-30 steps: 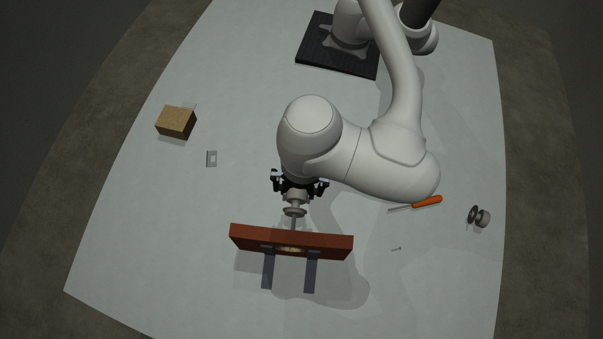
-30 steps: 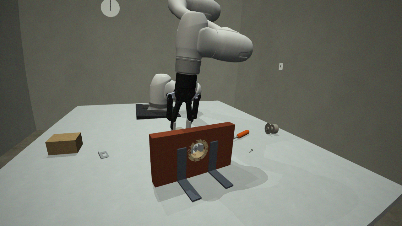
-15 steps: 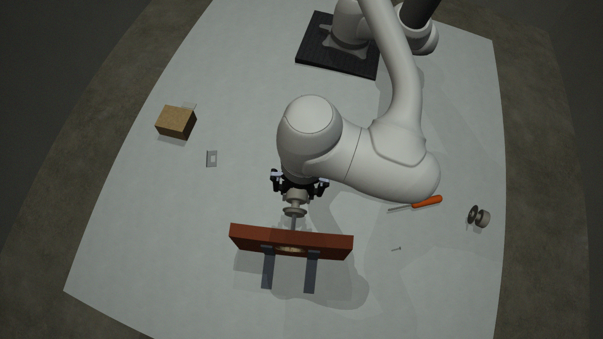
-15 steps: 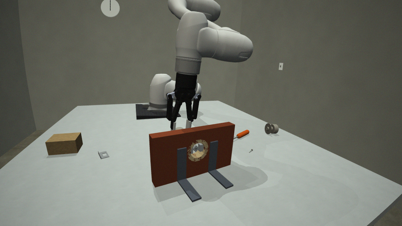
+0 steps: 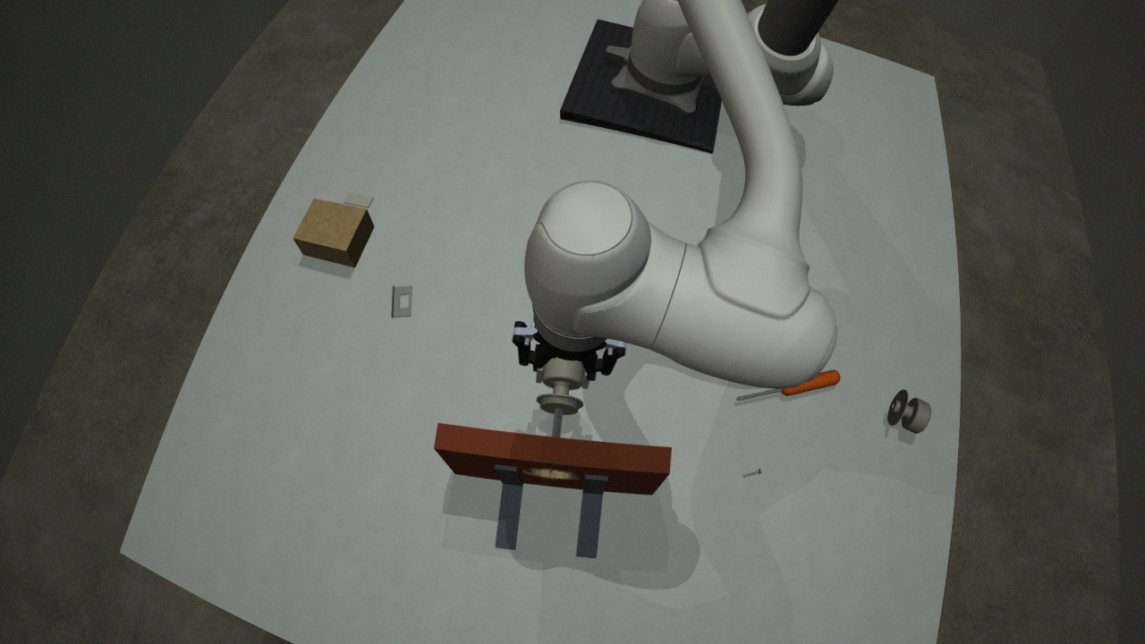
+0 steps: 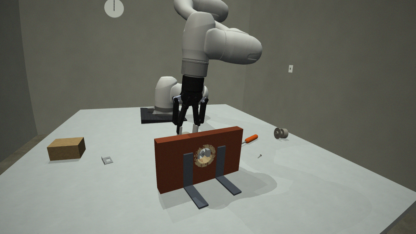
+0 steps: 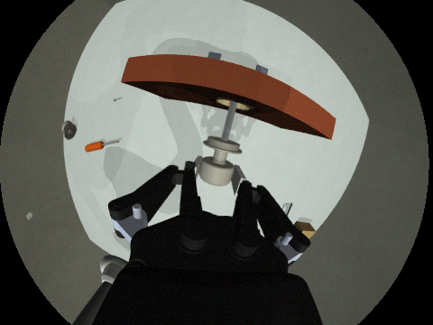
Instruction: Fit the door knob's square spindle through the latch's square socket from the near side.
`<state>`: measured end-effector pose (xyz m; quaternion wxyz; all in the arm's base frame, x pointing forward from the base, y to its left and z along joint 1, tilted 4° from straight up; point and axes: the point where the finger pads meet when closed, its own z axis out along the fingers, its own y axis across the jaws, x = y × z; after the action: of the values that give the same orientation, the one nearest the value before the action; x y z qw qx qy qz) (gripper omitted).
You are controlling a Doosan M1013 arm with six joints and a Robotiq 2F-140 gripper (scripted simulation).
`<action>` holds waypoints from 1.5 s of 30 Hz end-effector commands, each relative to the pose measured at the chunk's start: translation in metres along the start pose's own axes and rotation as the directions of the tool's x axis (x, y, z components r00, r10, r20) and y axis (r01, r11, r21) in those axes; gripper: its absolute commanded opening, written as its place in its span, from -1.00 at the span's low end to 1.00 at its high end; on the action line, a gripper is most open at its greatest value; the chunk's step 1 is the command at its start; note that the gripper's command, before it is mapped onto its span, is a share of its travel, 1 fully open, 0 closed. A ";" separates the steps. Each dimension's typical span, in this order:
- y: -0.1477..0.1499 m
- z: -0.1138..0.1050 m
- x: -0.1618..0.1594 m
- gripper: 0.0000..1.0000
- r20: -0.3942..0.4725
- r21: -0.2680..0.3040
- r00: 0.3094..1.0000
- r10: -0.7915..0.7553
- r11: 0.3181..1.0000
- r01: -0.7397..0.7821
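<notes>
A red-brown wood panel [image 5: 552,458] stands upright on two grey brackets [image 6: 203,177]. Its latch with the square socket [image 6: 205,154] sits in a round hole in the panel. My gripper [image 5: 564,369] is shut on the beige door knob [image 5: 563,373] on the robot's side of the panel. The knob's round plate [image 5: 559,402] stands a short way off the wood. Its thin spindle [image 7: 229,121] points level at the panel and its tip reaches the hole. In the wrist view the knob [image 7: 216,168] sits between my fingers. In the exterior view the panel hides the knob.
A second knob [image 5: 909,412] lies at the right. An orange-handled screwdriver [image 5: 793,387] and a small screw [image 5: 750,473] lie right of the panel. A cardboard box [image 5: 333,231] and a small metal plate [image 5: 398,300] lie to the left. The arm's base [image 5: 640,88] stands at the far end.
</notes>
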<state>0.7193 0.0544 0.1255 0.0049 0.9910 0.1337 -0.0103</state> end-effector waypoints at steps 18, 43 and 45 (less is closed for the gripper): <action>0.000 0.000 0.004 -0.16 0.000 0.000 1.000 0.000 1.000 0.000; 0.000 -0.001 0.009 -0.16 0.000 0.000 1.000 0.000 1.000 0.000; 0.000 -0.001 0.009 -0.16 0.000 0.000 1.000 0.000 1.000 0.000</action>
<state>0.7279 0.0568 0.1259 0.0049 0.9910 0.1337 -0.0103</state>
